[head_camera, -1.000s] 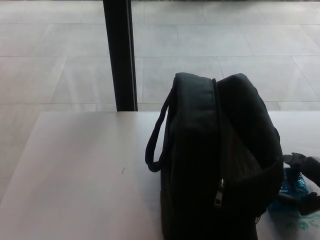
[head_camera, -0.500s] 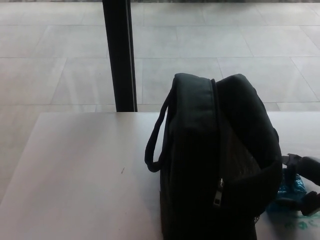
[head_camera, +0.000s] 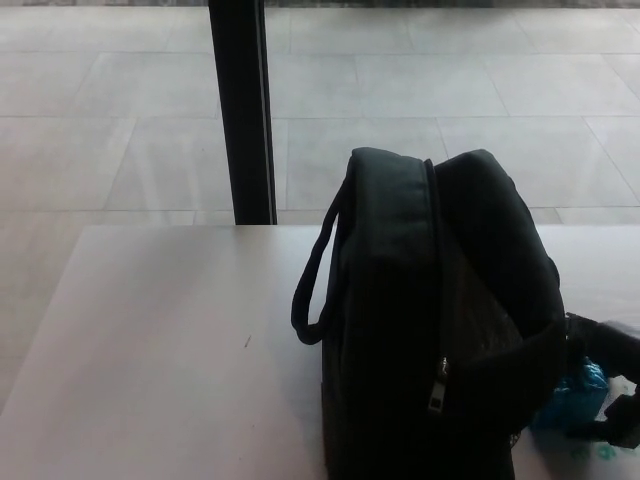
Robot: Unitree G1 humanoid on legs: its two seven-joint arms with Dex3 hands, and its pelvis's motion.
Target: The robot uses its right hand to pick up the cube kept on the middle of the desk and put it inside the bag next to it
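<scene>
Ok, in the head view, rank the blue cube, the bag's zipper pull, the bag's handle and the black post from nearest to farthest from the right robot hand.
1. Blue cube, at the right robot hand, between its fingers.
2. Zipper pull, on the bag's front, to its left.
3. Handle, on the bag's left side.
4. Black post, far back left, behind the desk.

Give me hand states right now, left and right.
Left hand: not in view.
Right hand: at the right edge behind the bag, fingers closed around the blue cube.

Black bag [head_camera: 435,320] standing upright on the bench, loop handle sticking out left, zipper running down the front. Blue cube [head_camera: 575,395] just beside its right, mostly hidden.
</scene>
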